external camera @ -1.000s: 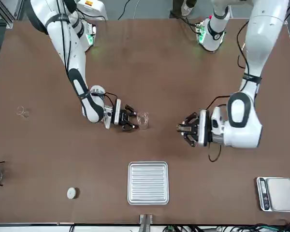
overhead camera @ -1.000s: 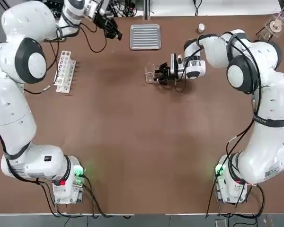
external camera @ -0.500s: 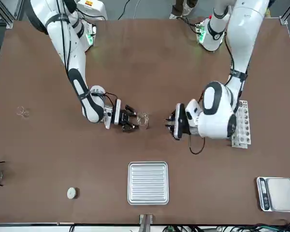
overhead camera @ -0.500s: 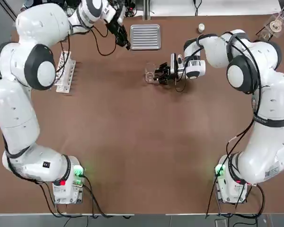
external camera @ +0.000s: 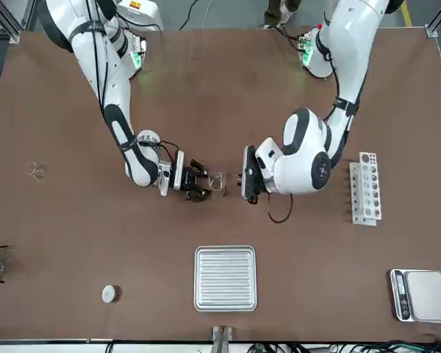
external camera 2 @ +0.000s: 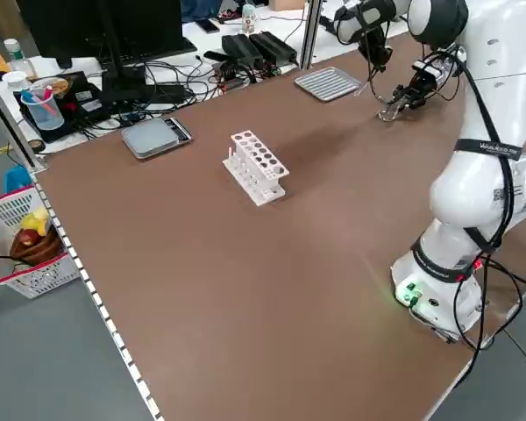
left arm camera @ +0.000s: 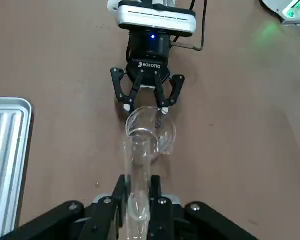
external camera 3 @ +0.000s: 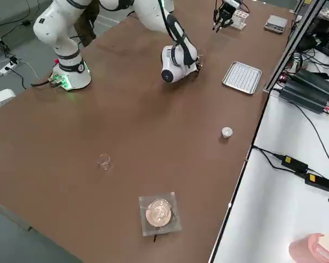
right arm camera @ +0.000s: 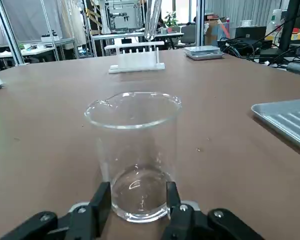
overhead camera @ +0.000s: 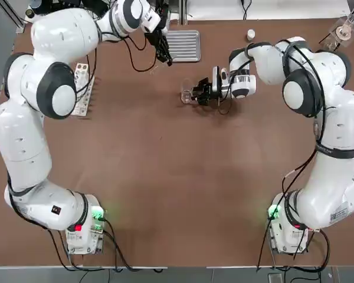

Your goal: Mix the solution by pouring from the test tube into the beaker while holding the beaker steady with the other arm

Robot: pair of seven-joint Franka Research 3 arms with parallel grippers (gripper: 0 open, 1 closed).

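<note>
Upright beaker point(right arm camera: 134, 155), test tube point(left arm camera: 138, 175) tilted, still short of its rim

Brown table point(overhead camera: 165, 177), grey floor point(external camera 2: 61, 368)

A plain brown table point(overhead camera: 165, 177) carries a colourless clear glass beaker point(right arm camera: 134, 150). A colourless clear glass test tube point(left arm camera: 138, 175) sits between black pincer fingers point(left arm camera: 160, 202). Beside the beaker lies a silver ridged metal tray point(overhead camera: 183, 45); farther off stands a white test-tube rack point(external camera: 366, 188).
</note>
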